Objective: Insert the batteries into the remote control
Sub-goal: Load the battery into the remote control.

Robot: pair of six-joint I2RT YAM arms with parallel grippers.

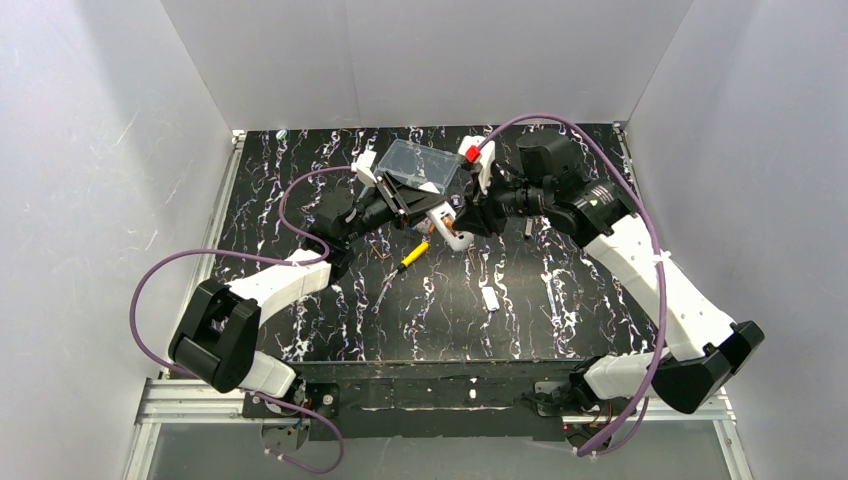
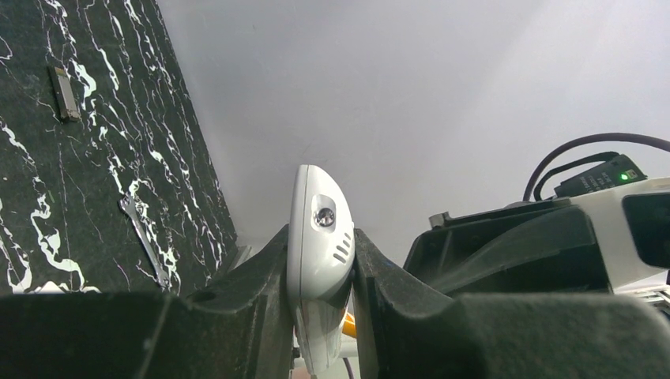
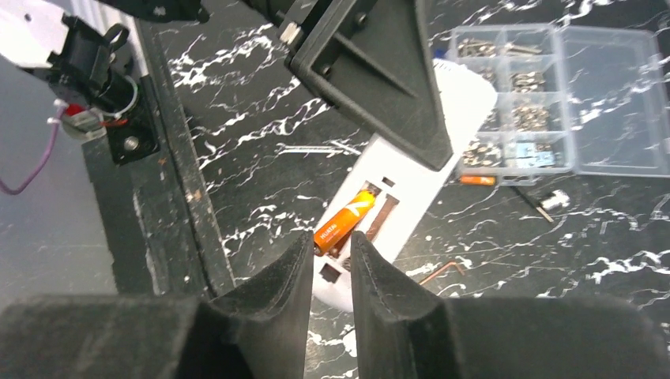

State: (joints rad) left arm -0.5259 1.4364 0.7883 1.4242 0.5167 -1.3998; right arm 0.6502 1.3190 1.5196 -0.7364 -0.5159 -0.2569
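Right wrist: orange battery (image 3: 342,223) aslant in back of remote control (image 3: 415,189).

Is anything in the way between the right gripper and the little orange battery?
Nothing visible is. The slim orange cylinder battery lies in the open compartment of the white oblong plastic remote control, right in front of the right gripper.

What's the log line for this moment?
left tool: shut on remote control | right tool: slightly open | battery: in remote's bay
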